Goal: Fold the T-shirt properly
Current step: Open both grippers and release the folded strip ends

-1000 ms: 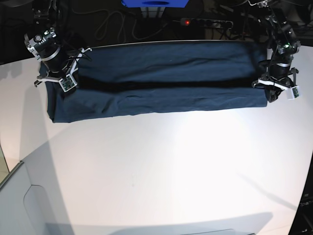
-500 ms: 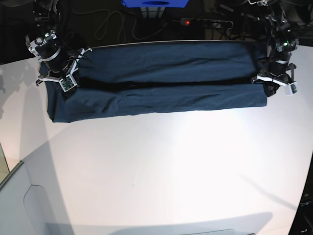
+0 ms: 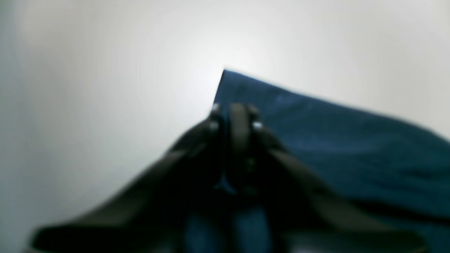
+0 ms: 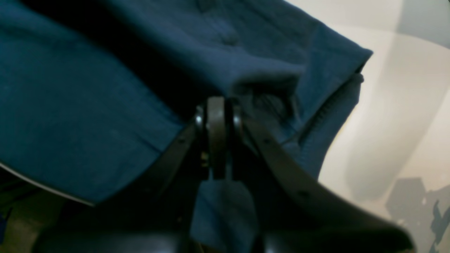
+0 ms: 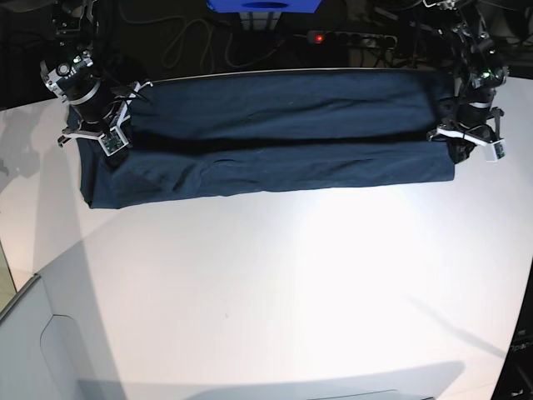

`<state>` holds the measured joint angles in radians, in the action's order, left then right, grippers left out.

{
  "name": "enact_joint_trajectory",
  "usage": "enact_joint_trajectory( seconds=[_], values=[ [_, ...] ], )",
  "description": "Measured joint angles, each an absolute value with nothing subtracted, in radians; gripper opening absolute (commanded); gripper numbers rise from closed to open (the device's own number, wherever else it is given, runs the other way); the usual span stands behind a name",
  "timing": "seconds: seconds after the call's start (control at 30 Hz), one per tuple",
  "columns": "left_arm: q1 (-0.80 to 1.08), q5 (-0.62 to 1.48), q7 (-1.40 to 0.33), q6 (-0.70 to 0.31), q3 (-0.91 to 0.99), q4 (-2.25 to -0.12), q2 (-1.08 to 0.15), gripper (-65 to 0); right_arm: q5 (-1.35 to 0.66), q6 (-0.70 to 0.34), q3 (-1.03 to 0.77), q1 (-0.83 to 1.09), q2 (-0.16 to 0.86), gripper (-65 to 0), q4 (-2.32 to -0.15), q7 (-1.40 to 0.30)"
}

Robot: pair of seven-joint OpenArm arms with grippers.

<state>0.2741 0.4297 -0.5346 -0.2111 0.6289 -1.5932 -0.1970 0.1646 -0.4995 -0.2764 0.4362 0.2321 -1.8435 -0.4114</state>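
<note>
White worktop [image 5: 275,283] under my cameras: T-shirt [image 5: 275,137] lies as long folded band along far edge. Right claw [image 4: 216,116] clamped on cloth at one end. Left claw [image 3: 235,117] over opposite end; can't tell its state.

In the base view, both arms are reaching down from the top corners of the frame. The right arm [image 5: 79,79] is coming in at the upper left, its wrist angling down toward the lower right, and the right gripper [image 5: 107,143] is sitting low at its end. In the right wrist view, near the frame's centre, its jaws are pressing together with no gap between the tips. The left arm [image 5: 481,75] is hanging at the upper right, its wrist pointing nearly straight down to the left gripper [image 5: 466,142]. In the blurred left wrist view, the width of its opening is not showing clearly.
</note>
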Motion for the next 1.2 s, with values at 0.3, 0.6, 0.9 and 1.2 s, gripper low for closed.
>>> enact_joint_trajectory(
  seconds=[0.3, 0.6, 0.9, 1.2],
  values=[
    [0.274, 0.43, -0.586, -0.211, 0.632, -1.63, -0.197, -44.4, 0.166, -0.5, -0.275, 0.436, 0.261, -55.7, -1.843, -0.414],
    [0.285, 0.428, -0.591, -0.207, 0.709, -1.788, -0.175, -44.2, 0.165, -0.5, -0.371, 0.435, 0.244, -42.7, -1.908, -0.415],
    [0.208, 0.427, -0.596, -0.211, 0.646, -1.72, -0.171, -44.2, 0.165, -0.5, -0.369, 0.387, 0.216, -42.5, -1.927, -0.415],
    [0.192, 0.422, -0.724, -0.2, 0.625, -1.63, -0.167, -44.2, 0.162, -0.5, -0.353, 0.382, 0.216, -42.8, -1.906, -0.416]
  ],
)
